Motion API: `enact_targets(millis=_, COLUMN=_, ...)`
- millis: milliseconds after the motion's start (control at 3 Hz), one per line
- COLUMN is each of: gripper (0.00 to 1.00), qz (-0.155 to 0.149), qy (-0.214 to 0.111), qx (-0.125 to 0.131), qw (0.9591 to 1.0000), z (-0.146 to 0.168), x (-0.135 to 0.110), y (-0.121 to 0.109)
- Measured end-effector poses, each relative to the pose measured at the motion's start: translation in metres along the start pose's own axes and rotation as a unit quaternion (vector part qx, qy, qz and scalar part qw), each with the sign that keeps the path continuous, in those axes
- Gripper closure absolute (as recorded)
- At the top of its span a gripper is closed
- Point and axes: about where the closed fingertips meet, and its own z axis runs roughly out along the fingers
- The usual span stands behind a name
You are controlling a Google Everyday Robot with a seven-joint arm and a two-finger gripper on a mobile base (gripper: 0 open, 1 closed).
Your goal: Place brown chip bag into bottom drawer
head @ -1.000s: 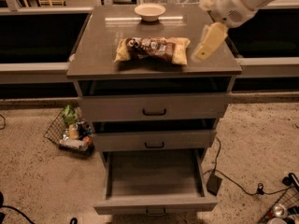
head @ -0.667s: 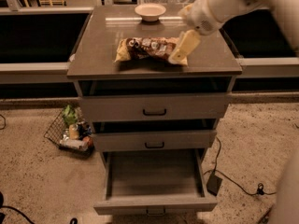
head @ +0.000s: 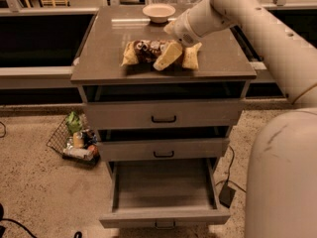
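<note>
On top of the cabinet (head: 99, 58), near the middle, lies the brown chip bag (head: 146, 51). The gripper (head: 171, 57) comes down from the cabinet's back right side onto the bag's right half; it is spread, not pinching. The cabinet's bottom drawer (head: 163, 216) stands pulled out. A bowl (head: 158, 12) sits at the cabinet's back edge.

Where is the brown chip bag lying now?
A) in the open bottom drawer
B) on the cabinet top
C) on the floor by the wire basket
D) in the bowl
B: the brown chip bag lies on the cabinet top, with the gripper down over its middle; the bottom drawer stands open without it.
</note>
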Motion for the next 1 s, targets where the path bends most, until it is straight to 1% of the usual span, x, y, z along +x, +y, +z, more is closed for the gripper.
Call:
enact_targets(millis=333, gripper=0.37, qz=0.006, qy=-0.004, qx=0.0, qw=1.0, z=0.024, x=0.003, y=-0.006)
enact_targets(millis=667, gripper=0.6, qz=0.007, qy=-0.01, qx=0.001, qw=0.9999, z=0.036, x=0.004, y=-0.01)
enact_targets(millis=1000, gripper=0.85, qz=-0.004, qy=-0.05, qx=0.021, qw=0.9985, z=0.011, x=-0.007, y=-0.013)
